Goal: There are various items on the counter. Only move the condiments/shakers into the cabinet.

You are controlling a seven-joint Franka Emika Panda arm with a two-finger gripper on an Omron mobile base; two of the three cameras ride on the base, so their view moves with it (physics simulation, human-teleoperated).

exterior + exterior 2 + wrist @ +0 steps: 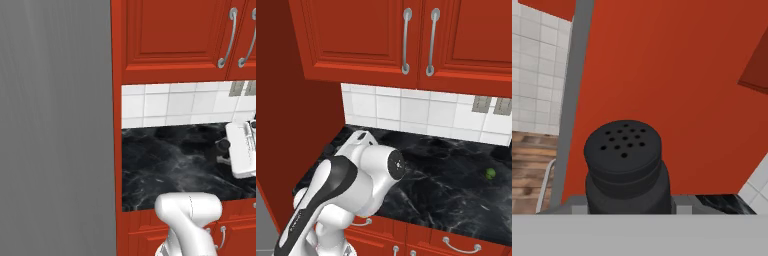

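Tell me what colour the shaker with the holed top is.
Dark grey, nearly black. The shaker shows best in the hand view.

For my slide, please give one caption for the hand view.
Dark shaker with a perforated top, close to the camera, against a red cabinet side.

Dark shaker (624,167) base cut off at hand view's bottom; small green thing (490,173) on counter (446,185) too small to identify.
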